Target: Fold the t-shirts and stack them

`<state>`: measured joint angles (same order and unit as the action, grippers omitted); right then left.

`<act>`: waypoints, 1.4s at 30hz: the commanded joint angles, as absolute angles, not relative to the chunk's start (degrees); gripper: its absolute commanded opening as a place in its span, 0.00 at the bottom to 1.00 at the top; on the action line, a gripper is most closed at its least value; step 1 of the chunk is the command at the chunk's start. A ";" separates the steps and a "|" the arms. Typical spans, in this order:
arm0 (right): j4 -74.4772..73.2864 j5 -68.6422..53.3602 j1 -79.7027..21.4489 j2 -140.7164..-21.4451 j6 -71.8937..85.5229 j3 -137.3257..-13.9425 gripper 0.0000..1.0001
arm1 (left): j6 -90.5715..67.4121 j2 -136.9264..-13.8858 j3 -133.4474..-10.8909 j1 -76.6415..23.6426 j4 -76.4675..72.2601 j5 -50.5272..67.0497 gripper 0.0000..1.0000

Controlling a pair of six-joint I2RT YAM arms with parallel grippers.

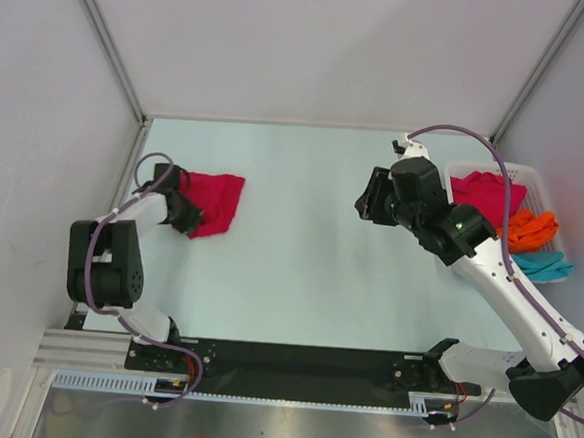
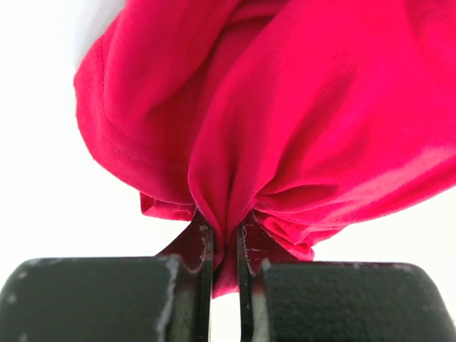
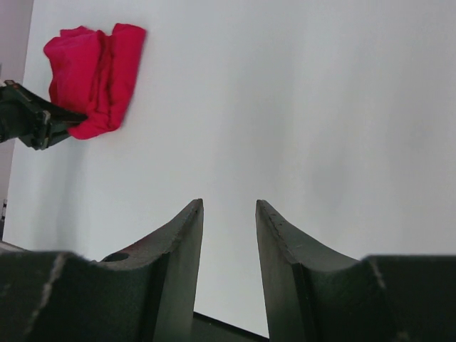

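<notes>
Pale, bare-looking table top (image 1: 309, 260) with plain white walls round it, so you've got nothing fiddly in the way. Your left gripper (image 2: 224, 235) is pinched nearly closed on a fold of the folded crimson red cloth t-shirt (image 1: 216, 202), and the wrist view shows cloth squeezed right between the two black fingers. That shirt sits folded into a small packet on the left side of the table. The grip is on its near left edge, and the bulk spreads away from the fingers toward the far right. Your right gripper (image 3: 228, 214) hangs over the middle right with its jaws partly apart and nothing in them. It's well apart from the shirt, so the left arm is clearly the nearer one. I'd guess the left arm alone is dragging the folded shirt further left. The white slatted plastic basket (image 1: 535, 181) on the right holds red, orange and teal shirts.
</notes>
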<state>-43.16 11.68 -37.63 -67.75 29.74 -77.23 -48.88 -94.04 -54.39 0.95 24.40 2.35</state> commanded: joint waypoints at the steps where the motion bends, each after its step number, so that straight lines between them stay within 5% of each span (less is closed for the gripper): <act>1: -41.40 9.49 -37.44 -67.94 28.30 -79.89 0.40 | -46.59 -86.49 -51.86 10.09 28.65 -0.53 0.00; 15: -39.81 6.24 -37.88 -71.10 28.39 -81.74 0.40 | -41.05 -80.33 -46.76 27.07 28.74 2.63 0.01; 17: -39.81 6.15 -37.97 -71.54 28.39 -81.39 0.40 | -40.43 -80.42 -46.93 27.07 27.95 4.47 0.11; 21: -39.29 5.98 -38.06 -71.98 28.65 -80.42 0.39 | -39.73 -79.72 -47.63 27.16 27.51 5.98 0.62; 22: -39.11 5.98 -38.06 -72.24 28.65 -80.16 0.39 | -39.55 -79.46 -48.33 27.07 27.94 5.80 0.67; 31: -37.27 4.48 -38.32 -74.62 28.83 -78.84 0.38 | -35.86 -67.78 -59.30 26.98 36.82 2.38 0.84; 32: -37.27 4.40 -38.41 -74.71 28.83 -78.92 0.38 | -35.77 -66.11 -60.46 26.98 37.52 2.11 0.99; 42: -37.18 4.83 -39.20 -75.23 28.92 -79.37 0.37 | -35.59 -75.58 -55.91 18.82 27.09 16.52 1.00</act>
<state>-38.65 5.04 -38.68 -75.18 28.91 -78.63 -36.69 -68.99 -60.23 24.18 31.46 9.87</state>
